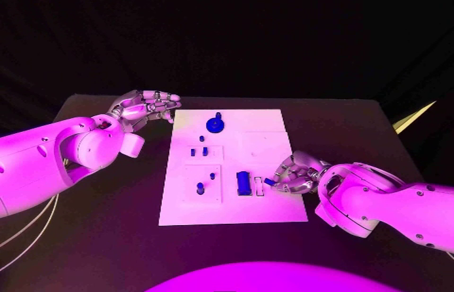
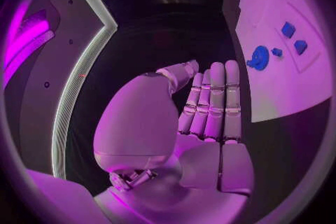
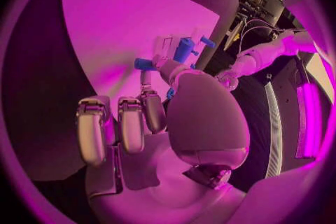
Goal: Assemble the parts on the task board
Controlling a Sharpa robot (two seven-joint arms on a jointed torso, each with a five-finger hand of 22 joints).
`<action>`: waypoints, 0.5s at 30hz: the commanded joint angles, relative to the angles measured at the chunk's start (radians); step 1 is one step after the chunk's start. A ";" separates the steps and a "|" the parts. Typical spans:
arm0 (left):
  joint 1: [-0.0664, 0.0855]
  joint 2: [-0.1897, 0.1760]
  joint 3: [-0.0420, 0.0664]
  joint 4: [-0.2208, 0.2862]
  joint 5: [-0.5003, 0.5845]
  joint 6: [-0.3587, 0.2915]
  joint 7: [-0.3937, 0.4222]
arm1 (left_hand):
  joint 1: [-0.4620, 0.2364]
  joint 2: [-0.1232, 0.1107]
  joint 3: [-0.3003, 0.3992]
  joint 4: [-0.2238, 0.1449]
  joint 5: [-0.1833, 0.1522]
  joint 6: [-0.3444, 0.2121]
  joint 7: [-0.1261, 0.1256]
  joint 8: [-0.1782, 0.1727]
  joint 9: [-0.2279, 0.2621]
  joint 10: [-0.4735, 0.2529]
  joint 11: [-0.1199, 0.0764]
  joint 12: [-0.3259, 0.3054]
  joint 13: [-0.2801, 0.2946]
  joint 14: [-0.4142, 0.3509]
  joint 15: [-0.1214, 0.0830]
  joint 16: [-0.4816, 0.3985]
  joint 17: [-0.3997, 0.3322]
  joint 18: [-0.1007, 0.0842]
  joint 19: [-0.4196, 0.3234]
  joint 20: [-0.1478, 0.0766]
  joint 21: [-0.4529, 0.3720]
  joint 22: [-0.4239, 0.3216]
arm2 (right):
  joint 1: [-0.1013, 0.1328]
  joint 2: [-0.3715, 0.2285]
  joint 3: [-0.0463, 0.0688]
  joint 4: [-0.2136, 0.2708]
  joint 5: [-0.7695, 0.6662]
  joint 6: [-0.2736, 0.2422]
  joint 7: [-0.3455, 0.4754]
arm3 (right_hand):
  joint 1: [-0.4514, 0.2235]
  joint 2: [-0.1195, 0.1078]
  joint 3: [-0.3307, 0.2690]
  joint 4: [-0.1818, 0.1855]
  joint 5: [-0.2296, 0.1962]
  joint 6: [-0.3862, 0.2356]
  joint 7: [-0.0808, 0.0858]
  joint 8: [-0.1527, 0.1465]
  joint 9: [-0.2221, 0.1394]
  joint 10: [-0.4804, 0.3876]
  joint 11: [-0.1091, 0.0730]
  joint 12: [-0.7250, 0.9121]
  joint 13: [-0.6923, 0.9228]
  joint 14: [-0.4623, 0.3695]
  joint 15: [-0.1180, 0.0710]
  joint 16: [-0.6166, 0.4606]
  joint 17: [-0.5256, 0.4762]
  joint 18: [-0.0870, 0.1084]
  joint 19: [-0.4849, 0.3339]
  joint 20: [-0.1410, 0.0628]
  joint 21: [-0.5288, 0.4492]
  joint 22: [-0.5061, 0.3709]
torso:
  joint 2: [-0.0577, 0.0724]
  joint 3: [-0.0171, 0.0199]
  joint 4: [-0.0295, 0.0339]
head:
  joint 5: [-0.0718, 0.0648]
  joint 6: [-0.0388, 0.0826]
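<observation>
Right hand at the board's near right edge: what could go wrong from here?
1. The right hand pinches a small blue part beside the upright blue block; moving in could knock that block.
2. Its fingers hide much of the part in the right wrist view, so alignment is hard to judge.
3. The left hand, holding nothing, hovers off the task board at its far left corner, so the board may slide if pushed.

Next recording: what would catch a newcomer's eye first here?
The white task board in the middle of the black table, dotted with small blue parts. The right hand sits at the board's right edge, pinching a small blue piece, while the left hand hovers off its far left corner.
</observation>
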 commanded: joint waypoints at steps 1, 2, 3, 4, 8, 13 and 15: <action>0.000 0.001 0.001 0.004 0.001 0.002 0.001 | -0.007 0.013 -0.008 0.011 0.018 -0.012 0.003 0.003 0.019 -0.015 0.003 0.012 -0.010 -0.007 0.002 -0.013 -0.008 -0.001 0.006 0.001 -0.009 -0.009 | -0.001 0.017 0.000 -0.002 0.021 0.000 -0.009 | -0.039 0.027 0.092 -0.004 0.038 0.020 -0.009 0.035 0.037 0.028 -0.011 -0.007 0.137 0.103 -0.007 0.010 0.236 -0.036 0.103 -0.003 0.020 0.273 | 0.001 0.0011 -0.0013 | 0.005 0.003; 0.000 0.001 0.001 0.004 0.001 0.002 0.001 | -0.007 0.013 -0.008 0.011 0.018 -0.012 0.003 0.003 0.019 -0.015 0.003 0.012 -0.010 -0.007 0.002 -0.013 -0.008 -0.001 0.006 0.001 -0.009 -0.009 | -0.001 0.022 0.000 -0.002 0.024 0.001 -0.011 | -0.039 0.027 0.092 -0.004 0.038 0.020 -0.009 0.035 0.037 0.028 -0.011 -0.007 0.137 0.103 -0.007 0.010 0.236 -0.036 0.103 -0.003 0.020 0.273 | 0.001 0.0012 -0.0012 | 0.005 0.002; 0.000 0.001 0.001 0.004 0.001 0.003 0.001 | -0.007 0.013 -0.008 0.011 0.018 -0.012 0.003 0.003 0.019 -0.015 0.003 0.012 -0.010 -0.007 0.002 -0.013 -0.008 -0.001 0.006 0.001 -0.009 -0.009 | -0.001 0.027 0.000 -0.004 0.027 0.001 -0.014 | -0.051 0.026 0.092 -0.003 0.038 0.020 -0.009 0.035 0.038 0.029 -0.010 -0.007 0.137 0.103 -0.006 0.010 0.235 -0.036 0.103 -0.003 0.020 0.273 | 0.001 0.0013 -0.0009 | 0.004 0.002; 0.000 0.001 0.001 0.004 0.001 0.003 0.000 | -0.007 0.013 -0.008 0.011 0.018 -0.012 0.003 0.003 0.019 -0.015 0.003 0.012 -0.010 -0.007 0.002 -0.013 -0.008 -0.001 0.006 0.001 -0.009 -0.009 | -0.002 0.032 0.000 -0.005 0.029 0.000 -0.016 | -0.056 0.025 0.092 -0.002 0.038 0.020 -0.009 0.035 0.038 0.029 -0.010 -0.006 0.137 0.103 -0.006 0.010 0.235 -0.036 0.103 -0.003 0.020 0.273 | 0.001 0.0016 -0.0006 | 0.004 0.001; 0.000 0.001 0.001 0.005 0.001 0.005 -0.001 | -0.008 0.012 -0.008 0.012 0.018 -0.012 0.004 0.003 0.019 -0.015 0.004 0.012 -0.010 -0.007 0.002 -0.013 -0.008 -0.001 0.006 0.001 -0.009 -0.010 | -0.002 0.047 0.000 -0.011 0.033 -0.004 -0.024 | -0.108 0.027 0.093 0.015 0.037 0.021 -0.007 0.034 0.039 0.030 -0.009 -0.007 0.137 0.103 -0.005 0.010 0.236 -0.036 0.103 -0.002 0.020 0.273 | 0.001 0.0009 -0.0003 | 0.003 0.000; 0.000 0.001 0.001 0.005 0.001 0.006 -0.002 | -0.008 0.012 -0.008 0.012 0.018 -0.012 0.004 0.003 0.019 -0.015 0.004 0.012 -0.010 -0.007 0.002 -0.013 -0.008 -0.001 0.006 0.001 -0.009 -0.010 | -0.002 0.065 0.000 -0.019 0.033 0.001 -0.028 | -0.146 0.021 0.090 0.024 0.037 0.023 -0.007 0.033 0.040 0.031 -0.009 -0.005 0.138 0.103 -0.005 0.011 0.237 -0.036 0.103 -0.002 0.020 0.273 | 0.000 0.0004 0.0000 | 0.002 -0.002; 0.000 0.001 0.001 0.005 0.001 0.007 -0.003 | -0.008 0.013 -0.008 0.012 0.019 -0.012 0.003 0.003 0.019 -0.016 0.004 0.012 -0.010 -0.007 0.002 -0.013 -0.008 -0.001 0.007 0.001 -0.009 -0.010 | -0.002 0.071 0.000 -0.023 0.033 0.005 -0.030 | -0.161 0.018 0.088 0.029 0.037 0.025 -0.007 0.033 0.040 0.031 -0.009 -0.005 0.139 0.103 -0.005 0.011 0.237 -0.036 0.103 -0.002 0.020 0.273 | 0.000 0.0008 0.0007 | 0.002 -0.004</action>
